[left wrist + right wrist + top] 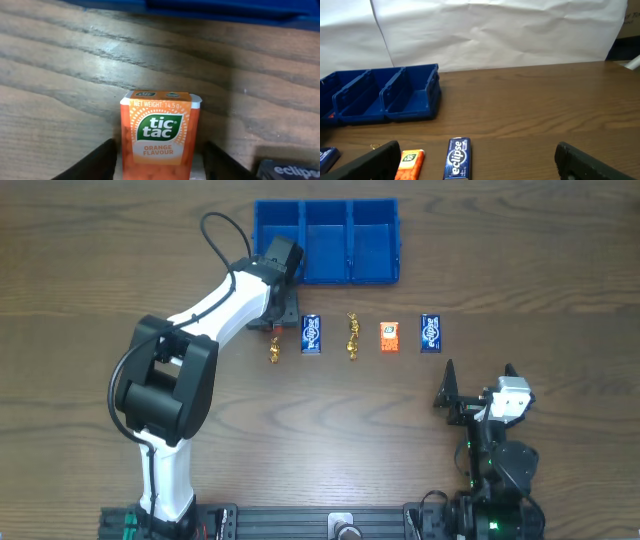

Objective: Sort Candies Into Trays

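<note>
Nearest the arm bases, the right gripper (pixel 476 383) hangs well above the table (pixel 560 290) at the right side, its fingers spread wide with nothing between them. Beyond it, a row of candies lies across the middle of the table. From right to left these are the right blue pack (pixel 431 333), the loose orange box (pixel 389 337), the right gold candies (pixel 352 337), the left blue pack (pixel 311 334) and the left gold candies (pixel 273 352), which sit a little nearer than the rest. All are apart from one another, and none is yet in a tray. At the left end of the row, the left gripper (pixel 160 147) is closing on the orange mint box (pixel 160 125), one finger beside each narrow side. The box still rests on the wood. We judge the boxes and packs to be light, stiff and smooth-sided, so liable to slip or twist. They are best taken across the narrow sides near mid-length, as this one is about to be. The gold candies look small, foil-wrapped and irregular, and we judge they need a lower, centred pinch. Just beyond the left gripper stands the blue tray (pixel 326 279), with three compartments side by side, each open at the top. The table is flat, dark wood grain and offers no lip to stop a dropped piece. Behind its far edge hangs a white sheet (pixel 495 35).
</note>
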Robot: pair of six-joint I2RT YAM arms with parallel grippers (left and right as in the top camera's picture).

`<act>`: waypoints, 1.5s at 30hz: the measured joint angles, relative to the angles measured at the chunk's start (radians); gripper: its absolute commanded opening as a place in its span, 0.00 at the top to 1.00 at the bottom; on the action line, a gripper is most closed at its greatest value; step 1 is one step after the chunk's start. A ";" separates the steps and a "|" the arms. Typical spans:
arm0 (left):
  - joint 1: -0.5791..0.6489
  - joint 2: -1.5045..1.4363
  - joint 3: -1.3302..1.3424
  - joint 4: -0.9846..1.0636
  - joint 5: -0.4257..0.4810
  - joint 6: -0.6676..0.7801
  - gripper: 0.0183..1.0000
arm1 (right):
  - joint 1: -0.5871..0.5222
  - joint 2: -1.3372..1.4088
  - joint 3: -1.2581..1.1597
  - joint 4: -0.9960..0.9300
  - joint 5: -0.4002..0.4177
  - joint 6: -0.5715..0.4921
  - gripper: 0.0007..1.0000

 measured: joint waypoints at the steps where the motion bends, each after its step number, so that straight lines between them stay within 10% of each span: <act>1: 0.000 0.000 0.000 0.000 0.002 -0.002 0.65 | 0.000 0.000 0.000 0.000 0.000 0.000 0.00; 9: 0.000 0.000 0.000 0.001 0.005 0.015 0.85 | 0.000 0.000 0.000 0.000 0.000 0.000 0.00; 45: 0.036 -0.012 0.383 0.023 -0.207 0.081 0.84 | 0.000 0.000 0.000 0.000 0.000 0.000 0.00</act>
